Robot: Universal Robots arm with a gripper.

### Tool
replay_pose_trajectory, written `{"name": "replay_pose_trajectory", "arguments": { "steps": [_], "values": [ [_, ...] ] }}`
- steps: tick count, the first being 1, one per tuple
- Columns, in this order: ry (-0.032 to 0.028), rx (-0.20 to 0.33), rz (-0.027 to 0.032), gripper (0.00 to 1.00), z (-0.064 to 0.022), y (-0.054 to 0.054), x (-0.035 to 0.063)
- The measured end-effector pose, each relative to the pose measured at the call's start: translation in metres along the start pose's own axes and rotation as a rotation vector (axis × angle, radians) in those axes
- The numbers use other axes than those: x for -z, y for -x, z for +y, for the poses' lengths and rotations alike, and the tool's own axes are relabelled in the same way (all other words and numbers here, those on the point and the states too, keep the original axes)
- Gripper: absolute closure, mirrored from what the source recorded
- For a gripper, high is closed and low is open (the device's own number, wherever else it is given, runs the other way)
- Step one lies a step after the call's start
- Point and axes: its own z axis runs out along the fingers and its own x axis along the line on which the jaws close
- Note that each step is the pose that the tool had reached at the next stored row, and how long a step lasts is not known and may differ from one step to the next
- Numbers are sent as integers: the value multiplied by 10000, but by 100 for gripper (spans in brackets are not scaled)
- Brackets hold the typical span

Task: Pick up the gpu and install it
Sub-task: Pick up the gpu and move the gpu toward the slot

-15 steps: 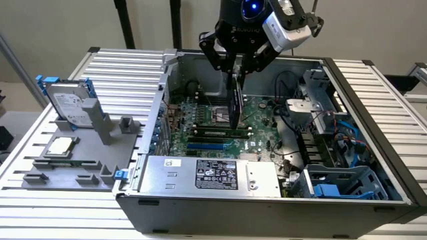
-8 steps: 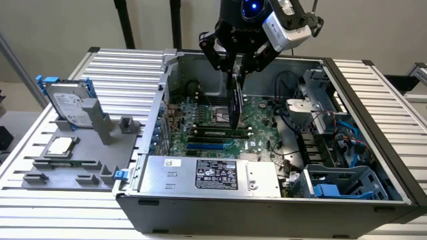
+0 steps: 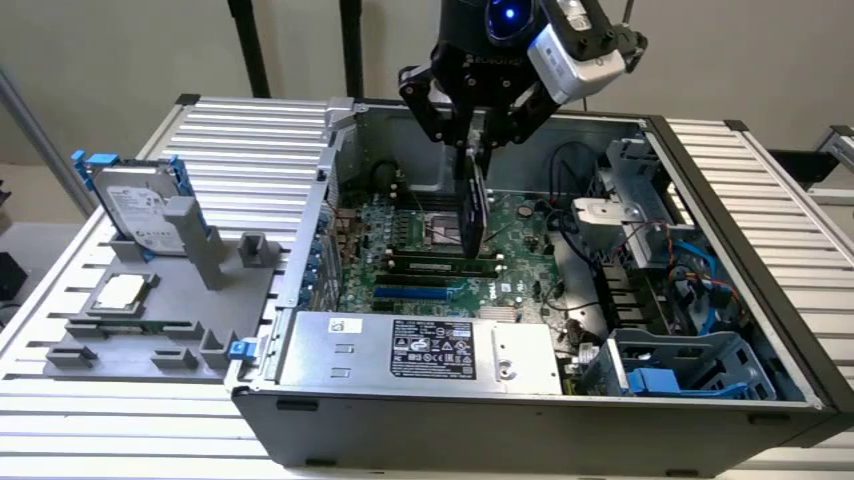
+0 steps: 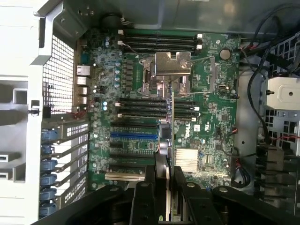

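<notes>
Fingers: the fingers [image 4: 180, 180] of the gripper [image 3: 474, 143] are clenched on the top edge of the gpu [image 3: 470, 205], one on each flat face.
Gpu: it hangs upright from the gripper, inside the open computer case [image 3: 534, 425] and over the middle of the motherboard [image 3: 527, 235]. In the wrist view it is edge-on, a thin line.
Contact: I cannot tell whether the card's lower edge touches the board or sits just above it.
Under the card: the wrist view shows long black slots on both sides of the card's edge, a blue slot [image 4: 133, 135] to one side, a ribbed silver heat sink [image 4: 187, 161] close by, and the metal socket cover [image 4: 171, 63] beyond its far end.
Case: it lies on its side with the panel off, and a labelled grey metal box [image 3: 414, 350] sits at the near edge.
Outside the case: on the exterior view's left, a grey holder [image 3: 80, 345] on the slatted surface [image 3: 240, 130] carries a hard drive [image 3: 140, 210] (blue tabs, leaning upright) and a small square chip [image 3: 120, 293], well apart from the gripper.
</notes>
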Motion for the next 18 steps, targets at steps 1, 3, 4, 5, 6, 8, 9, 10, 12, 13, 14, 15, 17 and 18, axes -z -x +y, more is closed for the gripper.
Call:
{"name": "replay_pose_trajectory", "arguments": {
  "steps": [1, 3, 4, 5, 6, 8, 9, 10, 12, 13, 14, 15, 17, 18],
  "values": [
    [0, 393, -21, 100, 0, 0, -7],
    [0, 803, -37, 100, -1, 0, -15],
    [1, 1014, -43, 100, -1, -1, -20],
    [1, 1200, -46, 100, -1, -1, -24],
    [2, 1473, -49, 100, -1, -1, -31],
    [3, 1947, -56, 100, -2, -1, -44],
    [4, 2127, -60, 100, -2, -1, -50],
    [4, 2318, -65, 100, -2, -1, -56],
    [5, 2760, -74, 100, -2, -1, -70],
    [6, 3006, -77, 100, -3, -1, -78],
    [6, 3185, -78, 100, -3, -1, -83],
    [7, 3419, -80, 100, -3, -1, -92],
    [12, 4127, -76, 100, -4, -2, -117],
    [14, 4306, -72, 100, -4, -2, -124]
  ]
}}
